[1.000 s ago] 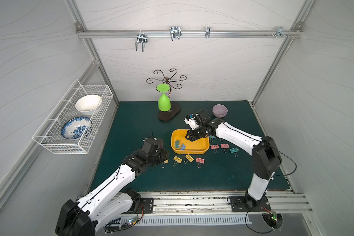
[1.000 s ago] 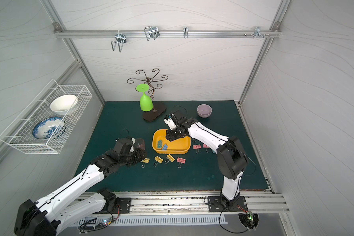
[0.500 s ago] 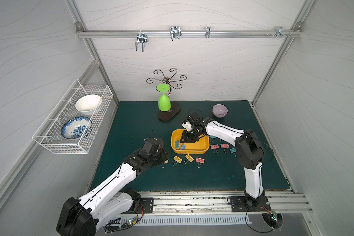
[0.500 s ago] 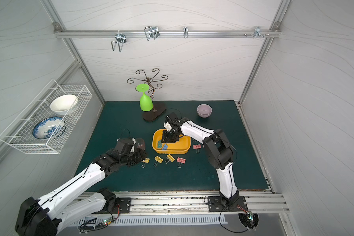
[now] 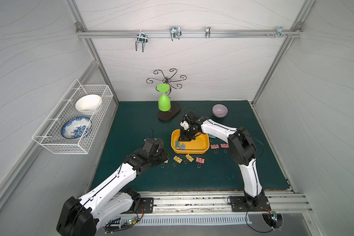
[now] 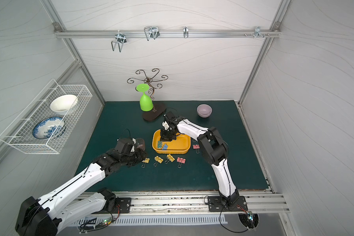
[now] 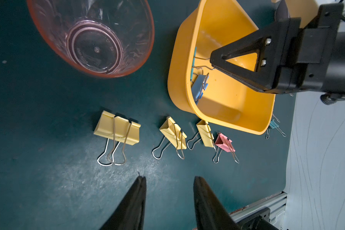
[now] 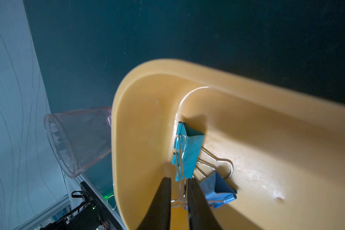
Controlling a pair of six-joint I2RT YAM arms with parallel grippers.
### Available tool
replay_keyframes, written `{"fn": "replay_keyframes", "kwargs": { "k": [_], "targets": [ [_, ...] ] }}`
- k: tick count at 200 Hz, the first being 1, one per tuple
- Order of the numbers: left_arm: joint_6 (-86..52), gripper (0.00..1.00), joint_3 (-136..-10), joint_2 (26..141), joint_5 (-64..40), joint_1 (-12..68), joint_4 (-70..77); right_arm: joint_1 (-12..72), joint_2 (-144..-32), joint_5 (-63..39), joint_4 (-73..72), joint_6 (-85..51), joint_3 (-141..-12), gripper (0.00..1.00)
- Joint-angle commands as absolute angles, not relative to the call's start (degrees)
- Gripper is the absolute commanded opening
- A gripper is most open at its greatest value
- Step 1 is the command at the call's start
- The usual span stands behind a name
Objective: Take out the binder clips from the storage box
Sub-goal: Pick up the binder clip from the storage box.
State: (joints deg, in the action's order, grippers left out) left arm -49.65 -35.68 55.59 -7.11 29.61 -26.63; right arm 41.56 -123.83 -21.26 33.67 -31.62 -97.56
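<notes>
Right gripper (image 8: 178,179) straddling handle of teal clip (image 8: 189,151) in storage box (image 8: 139,129), grip unclear, left gripper (image 7: 168,178) gaping at eight o'clock.

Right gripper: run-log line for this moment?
right gripper: jaws narrow around teal clip handle, grip unconfirmed | storage box: blue clip inside | left gripper: open, empty

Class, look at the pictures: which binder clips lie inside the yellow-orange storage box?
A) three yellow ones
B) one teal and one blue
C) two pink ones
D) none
B: the right wrist view shows just a teal clip and a blue clip lying in the storage box.
</notes>
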Motion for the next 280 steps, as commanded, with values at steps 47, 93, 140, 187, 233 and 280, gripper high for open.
{"fn": "replay_keyframes", "kwargs": {
  "k": [47, 93, 140, 187, 233, 280],
  "targets": [
    [-49.08, 0.44, -36.3, 54.49, -7.37, 29.18, -26.46, 41.92, -124.41, -22.06, 35.64, -31.96, -98.91, 0.17],
    [-49.05, 0.44, -36.22, 54.31, -7.42, 29.18, -26.72, 41.94, -125.02, -22.79, 35.42, -31.73, -98.3, 0.2],
    [-49.18, 0.45, -36.36, 54.1, -7.59, 29.18, -26.45, 41.97, -126.19, -22.15, 34.81, -32.17, -98.79, 0.2],
    [-48.52, 0.44, -36.84, 54.23, -7.82, 29.18, -26.87, 42.01, -125.92, -22.26, 33.78, -32.43, -98.79, 0.12],
    [-48.59, 0.44, -37.09, 54.58, -8.35, 29.19, -26.73, 41.92, -122.27, -17.65, 34.03, -30.35, -99.2, 0.04],
    [-49.04, 0.45, -36.99, 55.52, -9.38, 29.2, -25.75, 41.69, -118.57, -15.24, 31.11, -28.13, -98.29, 0.04]
  ]
}}
